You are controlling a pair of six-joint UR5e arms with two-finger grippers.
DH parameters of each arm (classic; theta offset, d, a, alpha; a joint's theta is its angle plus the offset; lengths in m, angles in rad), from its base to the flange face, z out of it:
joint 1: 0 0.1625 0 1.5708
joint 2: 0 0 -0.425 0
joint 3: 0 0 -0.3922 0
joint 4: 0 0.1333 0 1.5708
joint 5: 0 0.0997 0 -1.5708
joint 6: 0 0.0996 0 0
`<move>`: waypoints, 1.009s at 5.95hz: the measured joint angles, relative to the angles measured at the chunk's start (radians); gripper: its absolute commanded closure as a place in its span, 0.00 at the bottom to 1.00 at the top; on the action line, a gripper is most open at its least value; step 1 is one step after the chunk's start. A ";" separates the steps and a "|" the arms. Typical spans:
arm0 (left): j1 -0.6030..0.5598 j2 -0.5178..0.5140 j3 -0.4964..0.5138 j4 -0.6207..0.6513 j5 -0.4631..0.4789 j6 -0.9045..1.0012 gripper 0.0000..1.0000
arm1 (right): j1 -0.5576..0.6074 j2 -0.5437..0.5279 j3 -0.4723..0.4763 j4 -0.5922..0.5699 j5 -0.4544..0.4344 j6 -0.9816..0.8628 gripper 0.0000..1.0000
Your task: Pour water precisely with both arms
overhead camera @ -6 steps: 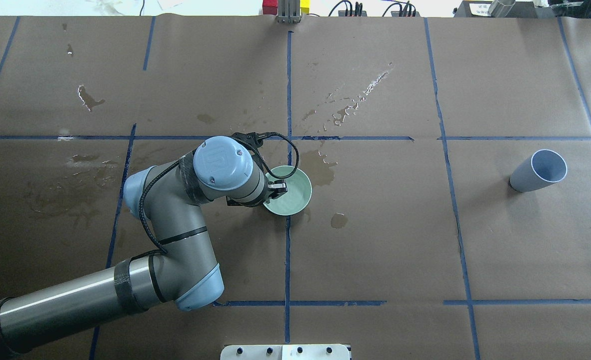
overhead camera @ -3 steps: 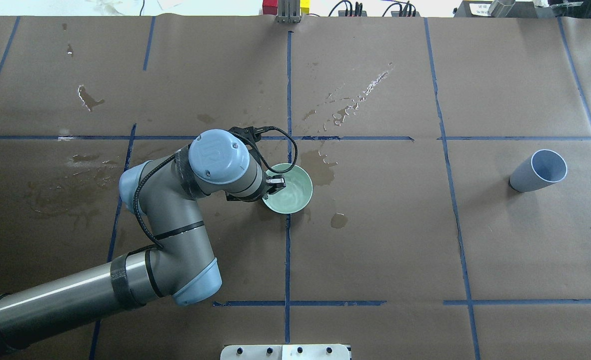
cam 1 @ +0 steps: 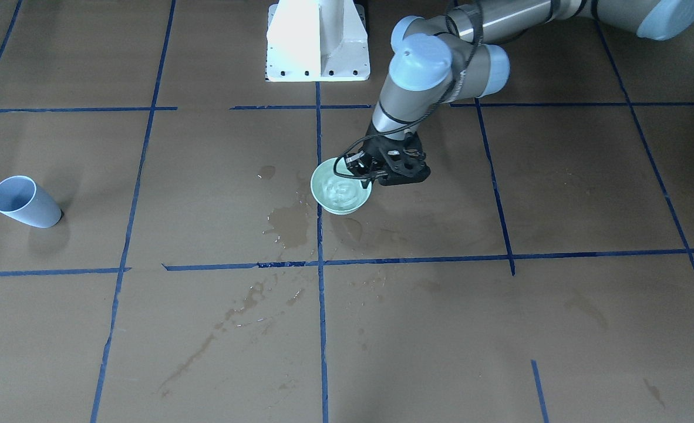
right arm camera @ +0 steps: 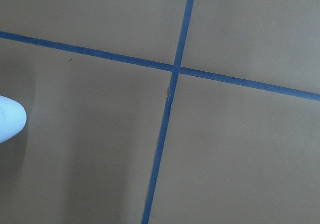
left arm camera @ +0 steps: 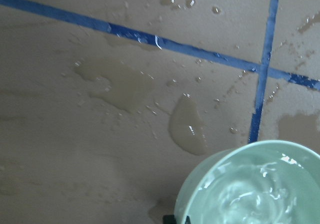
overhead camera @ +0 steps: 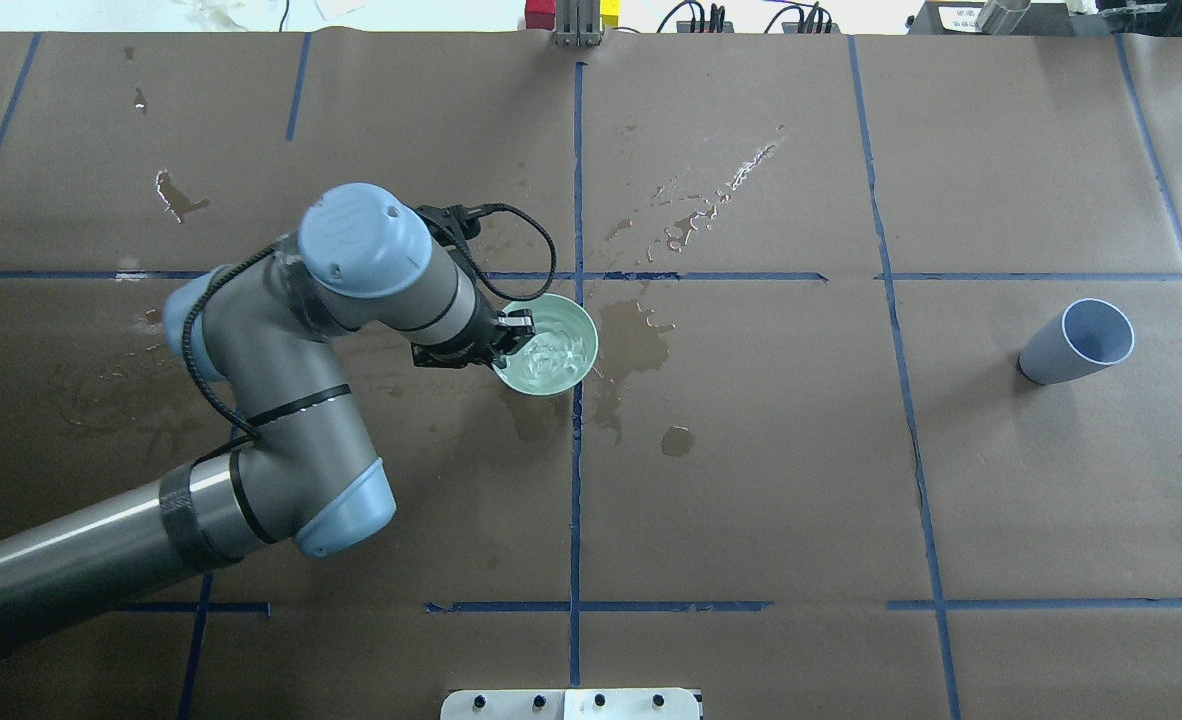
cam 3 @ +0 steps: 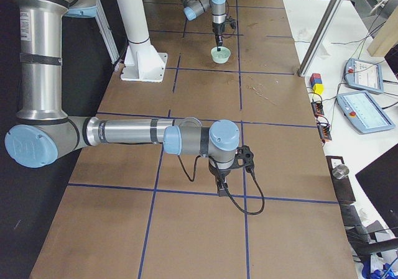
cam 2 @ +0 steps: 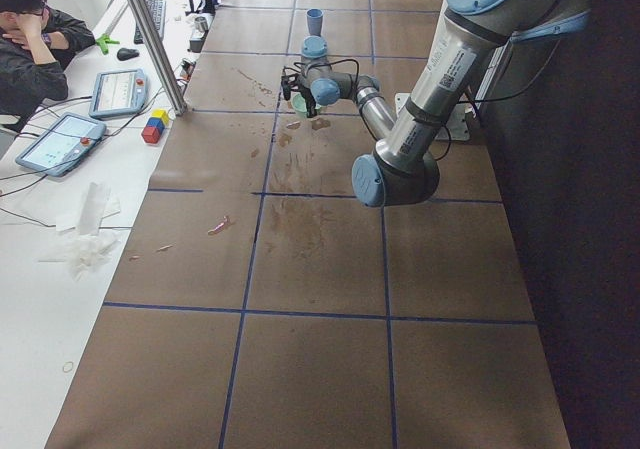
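My left gripper (overhead camera: 509,336) is shut on the near-left rim of a pale green bowl (overhead camera: 571,378) and holds it just above the brown table. Water (overhead camera: 549,350) ripples and glints inside the bowl, also in the front view (cam 1: 340,189) and the left wrist view (left arm camera: 245,199). My left arm (overhead camera: 281,380) reaches in from the lower left. The right arm (cam 3: 130,133) shows only in the exterior right view, with its gripper (cam 3: 222,191) pointing down well above bare table. I cannot tell whether that gripper is open or shut.
A pale blue cup (overhead camera: 1076,345) stands upright far right. Wet stains and puddles (overhead camera: 641,340) lie around the bowl, and droplets (overhead camera: 711,195) lie farther back. Blue tape lines (overhead camera: 576,480) grid the paper. A person (cam 2: 35,39) sits by tablets beyond the table.
The left arm has carried the bowl to the left and away from me. A dark wet patch shows where it was. The water now ripples more strongly.
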 measured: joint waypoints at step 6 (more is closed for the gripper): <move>-0.435 0.431 -0.074 -0.106 -0.425 0.586 1.00 | -0.001 -0.011 -0.002 -0.002 0.018 -0.002 0.00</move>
